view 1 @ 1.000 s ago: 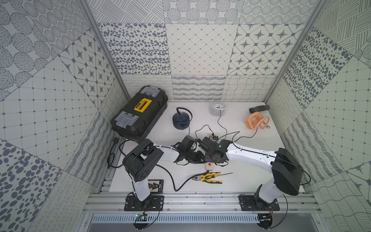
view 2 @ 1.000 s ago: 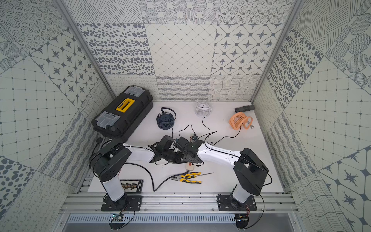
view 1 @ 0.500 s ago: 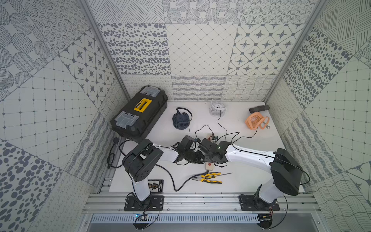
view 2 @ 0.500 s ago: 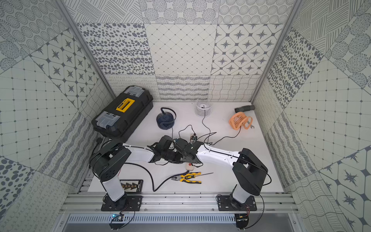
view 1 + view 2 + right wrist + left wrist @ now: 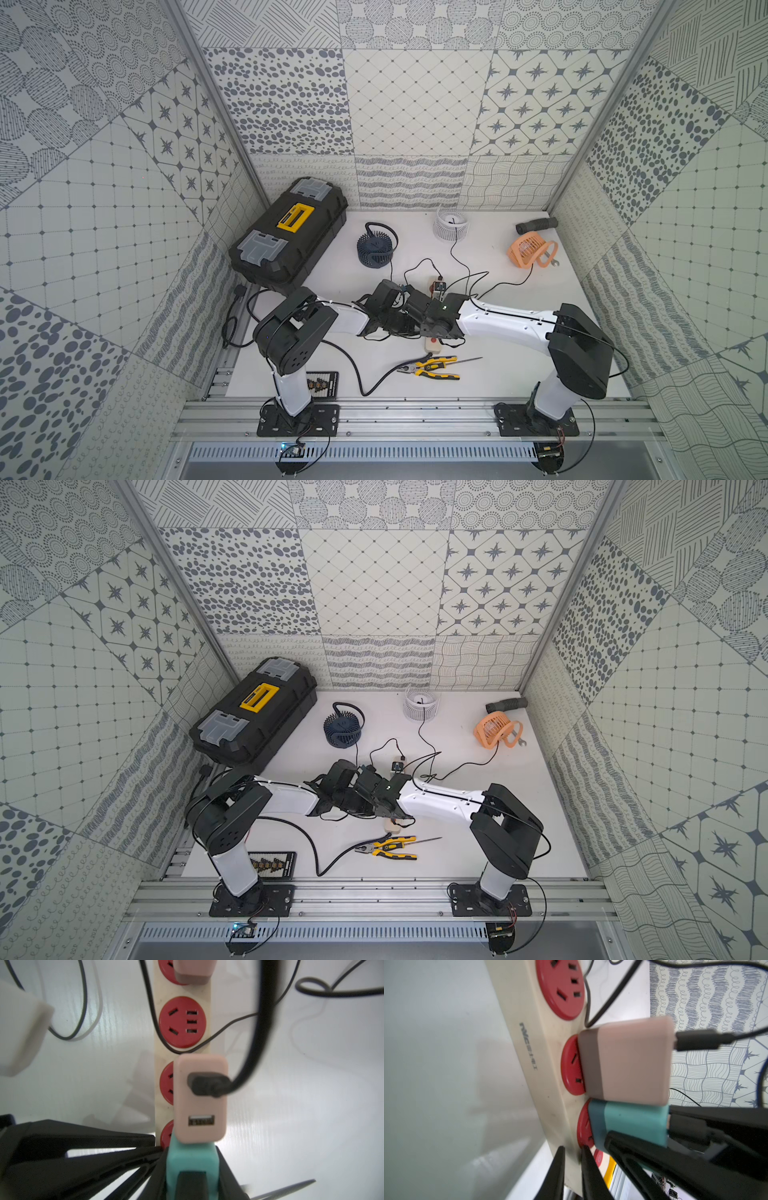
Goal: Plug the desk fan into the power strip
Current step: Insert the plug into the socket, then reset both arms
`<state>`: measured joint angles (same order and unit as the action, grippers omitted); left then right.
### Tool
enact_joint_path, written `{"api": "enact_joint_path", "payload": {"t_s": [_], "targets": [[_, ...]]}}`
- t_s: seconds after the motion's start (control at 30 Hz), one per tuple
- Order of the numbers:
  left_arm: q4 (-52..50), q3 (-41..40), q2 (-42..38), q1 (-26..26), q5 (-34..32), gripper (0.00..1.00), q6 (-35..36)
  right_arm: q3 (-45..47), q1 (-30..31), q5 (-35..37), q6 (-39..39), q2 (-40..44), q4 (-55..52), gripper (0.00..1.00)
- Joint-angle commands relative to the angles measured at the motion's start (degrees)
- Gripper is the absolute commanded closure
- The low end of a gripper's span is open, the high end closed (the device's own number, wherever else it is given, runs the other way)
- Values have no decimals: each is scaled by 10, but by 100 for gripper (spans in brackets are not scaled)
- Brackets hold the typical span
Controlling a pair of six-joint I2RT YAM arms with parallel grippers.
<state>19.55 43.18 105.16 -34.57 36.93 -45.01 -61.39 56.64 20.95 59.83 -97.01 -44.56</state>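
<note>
Power strip (image 5: pixel 527 1047): centre of counter (image 5: pixel 519 374), long axis near-to-far, button end near. Teal plug (image 5: pixel 633 1124): upright in the nearest socket, directly beneath the right jaws clamping it, so the push likely goes straight down. Left jaws: closed on the strip's left edge, bracing.

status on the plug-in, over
Left gripper shut on power strip edge. Right gripper shut on teal adapter, at socket beside pink adapter. Nothing else in the way.
</note>
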Motion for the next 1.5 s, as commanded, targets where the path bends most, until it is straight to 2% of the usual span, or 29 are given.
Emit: {"api": "enact_joint_path", "payload": {"t_s": [0.0, 0.2, 0.3, 0.37, 0.57, 0.73, 0.8, 0.9, 1.03, 1.27, 1.4, 1.47], "targets": [[-22, -1, -5, 3, -39, 80, 15, 89, -20, -89, 2, -78, 92, 100], [-40, -17, -56, 7, -77, 66, 40, 93, -19, -77, -6, 39, 88, 50], [-61, -27, -97, 10, -106, 57, 62, 109, -15, -79, -17, 112, 85, 32], [-78, -34, -130, 12, -130, 51, 82, 125, -13, -84, -28, 163, 85, 22], [-126, -59, -234, 17, -220, 35, 134, 166, -13, -78, -97, 330, 79, 4], [-152, -72, -319, 22, -314, 26, 175, 176, -33, -21, -174, 459, 79, 3], [-155, -79, -350, 27, -356, 21, 189, 175, -71, -17, -207, 489, 78, 3], [-153, -89, -384, 35, -431, 12, 211, 168, -160, -41, -257, 507, 79, 3], [-138, -102, -404, 57, -515, 2, 216, 172, -286, -89, -325, 499, 101, 3], [-22, -151, -398, 121, -531, 2, 239, 244, -487, -206, -391, 461, 243, 3], [61, -193, -406, 160, -596, 2, 258, 278, -561, -210, -418, 419, 338, 3], [92, -205, -408, 170, -652, 2, 292, 287, -583, -198, -433, 393, 376, 3]]}}
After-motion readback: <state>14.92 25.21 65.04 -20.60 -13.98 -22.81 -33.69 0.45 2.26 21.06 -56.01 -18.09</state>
